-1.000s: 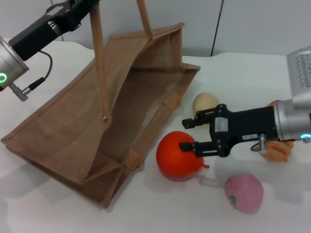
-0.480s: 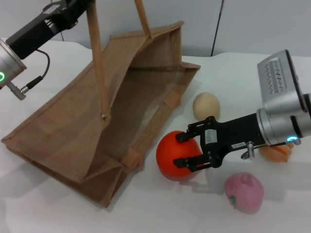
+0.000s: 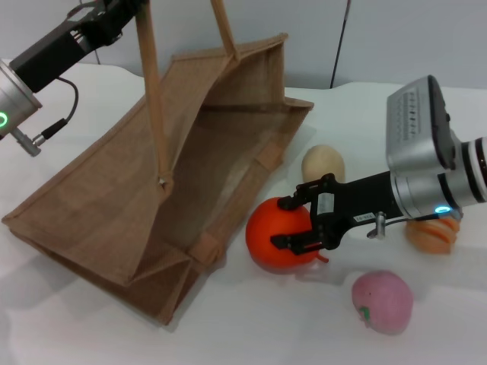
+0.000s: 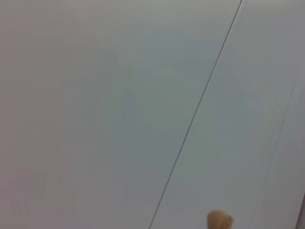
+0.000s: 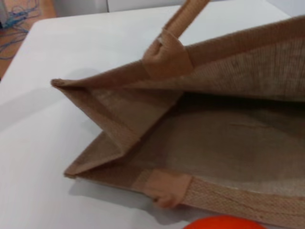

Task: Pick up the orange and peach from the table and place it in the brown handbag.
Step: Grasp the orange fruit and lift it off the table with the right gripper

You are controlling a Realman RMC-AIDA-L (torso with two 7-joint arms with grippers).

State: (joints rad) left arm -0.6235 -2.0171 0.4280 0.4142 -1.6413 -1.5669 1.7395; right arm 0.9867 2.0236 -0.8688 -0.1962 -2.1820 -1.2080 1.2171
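Note:
The orange lies on the white table just in front of the open mouth of the brown handbag, which lies tilted with its handles pulled up. My right gripper is shut on the orange, one finger over its top and one on its near side. In the right wrist view the bag mouth fills the frame and the orange's top shows at the edge. The peach lies on the table near the front, apart from the gripper. My left gripper is up at the bag's handle.
A small beige ball lies behind the right gripper, next to the bag's rim. An orange-tan sliced loaf lies under the right wrist. The left wrist view shows only a grey wall and a small tan tip.
My right gripper has moved left over the orange and its fingers have closed onto it. The right wrist has swung up and left. The bag, the peach and the left arm stay put.

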